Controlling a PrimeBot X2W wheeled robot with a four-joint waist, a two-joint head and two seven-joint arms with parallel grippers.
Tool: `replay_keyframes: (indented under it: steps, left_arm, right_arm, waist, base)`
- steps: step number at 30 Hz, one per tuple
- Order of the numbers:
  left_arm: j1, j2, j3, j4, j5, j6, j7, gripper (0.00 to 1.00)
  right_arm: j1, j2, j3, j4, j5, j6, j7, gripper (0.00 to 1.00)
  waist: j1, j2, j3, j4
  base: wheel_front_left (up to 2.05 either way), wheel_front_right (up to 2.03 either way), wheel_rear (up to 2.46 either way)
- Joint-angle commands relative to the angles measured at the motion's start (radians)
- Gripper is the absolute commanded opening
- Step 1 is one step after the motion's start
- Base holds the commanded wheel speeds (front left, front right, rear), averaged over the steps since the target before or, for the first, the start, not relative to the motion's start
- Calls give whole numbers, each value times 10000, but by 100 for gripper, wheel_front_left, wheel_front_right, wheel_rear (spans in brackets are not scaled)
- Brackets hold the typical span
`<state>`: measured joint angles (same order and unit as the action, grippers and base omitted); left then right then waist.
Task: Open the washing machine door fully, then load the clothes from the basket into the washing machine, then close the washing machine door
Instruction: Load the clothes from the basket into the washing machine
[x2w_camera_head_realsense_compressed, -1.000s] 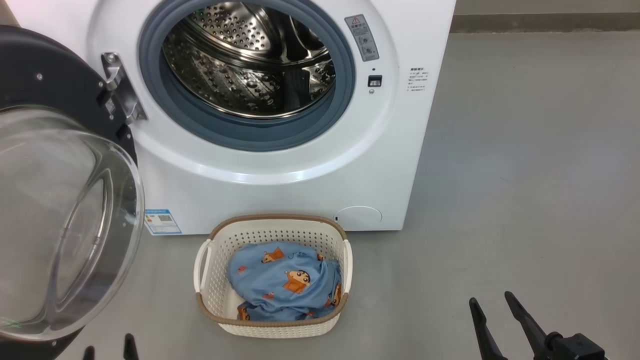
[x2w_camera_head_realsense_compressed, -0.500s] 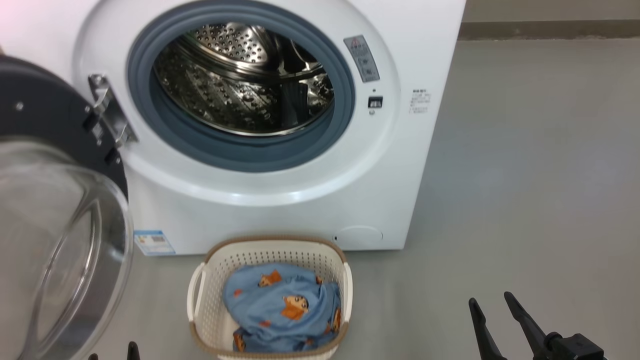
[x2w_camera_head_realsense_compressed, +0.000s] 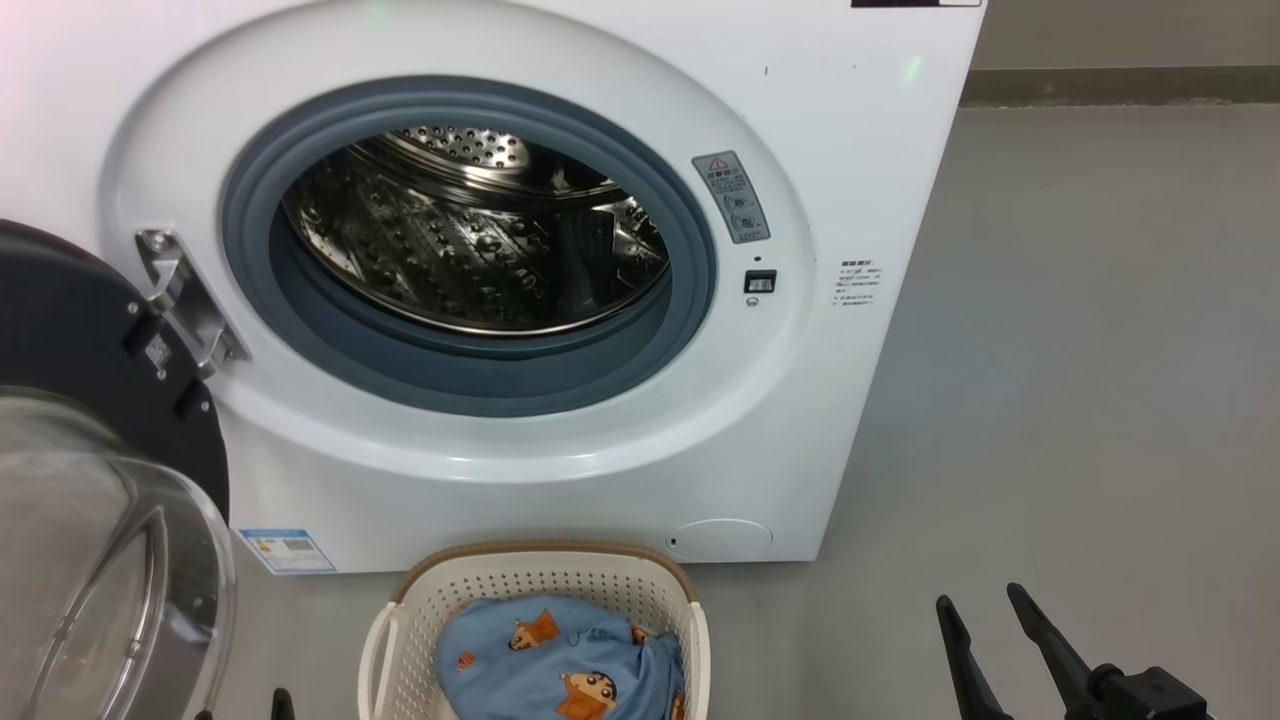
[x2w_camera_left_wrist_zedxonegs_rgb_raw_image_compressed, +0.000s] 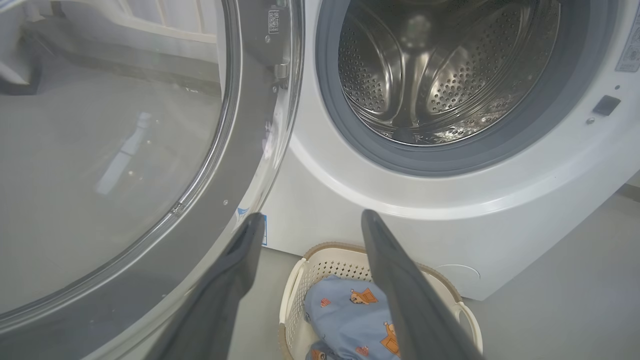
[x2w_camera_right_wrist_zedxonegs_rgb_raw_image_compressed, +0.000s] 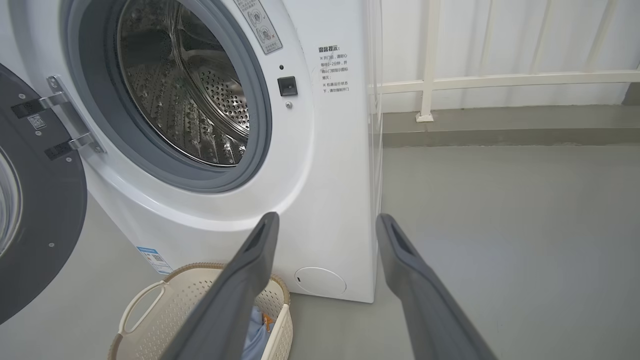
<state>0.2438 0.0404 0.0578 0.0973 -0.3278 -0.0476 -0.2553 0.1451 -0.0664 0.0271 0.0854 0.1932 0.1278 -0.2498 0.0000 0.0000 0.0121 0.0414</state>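
The white washing machine (x2w_camera_head_realsense_compressed: 560, 480) stands ahead with its steel drum (x2w_camera_head_realsense_compressed: 470, 240) exposed. The washing machine door (x2w_camera_head_realsense_compressed: 80, 330) hangs swung out to the left, black rim and glass bowl toward me. On the floor before the machine sits the cream basket (x2w_camera_head_realsense_compressed: 540, 590) with the light blue printed clothes (x2w_camera_head_realsense_compressed: 560, 665) bundled inside. My right gripper (x2w_camera_head_realsense_compressed: 982, 596) is open and empty at the lower right, well right of the basket. My left gripper (x2w_camera_left_wrist_zedxonegs_rgb_raw_image_compressed: 312, 216) is open and empty, left of the basket (x2w_camera_left_wrist_zedxonegs_rgb_raw_image_compressed: 310, 260) and beside the door's glass (x2w_camera_left_wrist_zedxonegs_rgb_raw_image_compressed: 125, 150).
Grey floor (x2w_camera_head_realsense_compressed: 1080, 380) spreads to the right of the machine. A white railing (x2w_camera_right_wrist_zedxonegs_rgb_raw_image_compressed: 500, 80) and a low kerb run along the far wall. The open door (x2w_camera_right_wrist_zedxonegs_rgb_raw_image_compressed: 45, 210) takes up the space left of the basket (x2w_camera_right_wrist_zedxonegs_rgb_raw_image_compressed: 150, 300).
The head camera has tilted up: machine, door and basket sit lower in the picture, the basket now cut by the bottom edge. Both grippers stay open in the same places.
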Motion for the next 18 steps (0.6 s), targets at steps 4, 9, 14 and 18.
replay_keyframes:
  steps: [4, 9, 14, 18]
  left_arm:
    - [-193, 99, 231, -194, 9, -44, -65, 100]
    - [-159, 99, 136, -270, 42, -109, -65, 100]
    - [-75, 99, -50, -476, 92, -185, -65, 100]
    - [-23, 99, -257, -411, 190, -359, -65, 100]
  right_arm:
    - [-223, -71, 282, -251, 79, 29, -120, 100]
    - [-291, -60, 283, -273, 61, 29, -120, 100]
    - [-406, -33, 351, -260, 45, 29, -120, 100]
    - [-505, 0, 473, -245, 39, 29, -120, 100]
  waist:
    - [0, 0, 72, 19]
    - [0, 0, 240, 27]
    - [0, 0, 459, -43]
    - [0, 0, 622, -185]
  base:
    - [7, -7, 0]
    - [0, 0, 0]
    - [0, 0, 0]
    - [0, 0, 0]
